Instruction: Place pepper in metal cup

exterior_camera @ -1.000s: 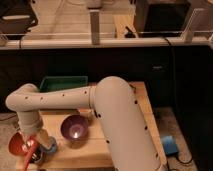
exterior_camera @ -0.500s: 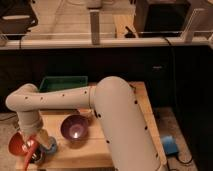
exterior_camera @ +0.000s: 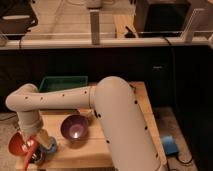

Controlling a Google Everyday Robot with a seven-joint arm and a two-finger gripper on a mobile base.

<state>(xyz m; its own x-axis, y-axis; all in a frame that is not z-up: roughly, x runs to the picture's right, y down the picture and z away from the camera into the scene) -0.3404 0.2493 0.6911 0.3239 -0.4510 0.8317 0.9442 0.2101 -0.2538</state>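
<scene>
My gripper (exterior_camera: 33,150) hangs low over the table's front left corner, at the end of the cream arm that bends down there, and its jaws stand open. A thin red-orange pepper (exterior_camera: 30,148) shows right under the wrist, running down toward the small shiny metal cup (exterior_camera: 38,159) at the table's front edge. The pepper's lower part runs down past the cup's left side, but I cannot tell whether it touches the cup. I also cannot tell whether the gripper touches the pepper.
A round orange-red bowl (exterior_camera: 17,144) sits just left of the gripper and a light blue cup (exterior_camera: 50,146) just right of it. A purple bowl (exterior_camera: 75,128) stands mid-table, with a green tray (exterior_camera: 63,83) at the back. A blue object (exterior_camera: 168,145) lies on the floor to the right.
</scene>
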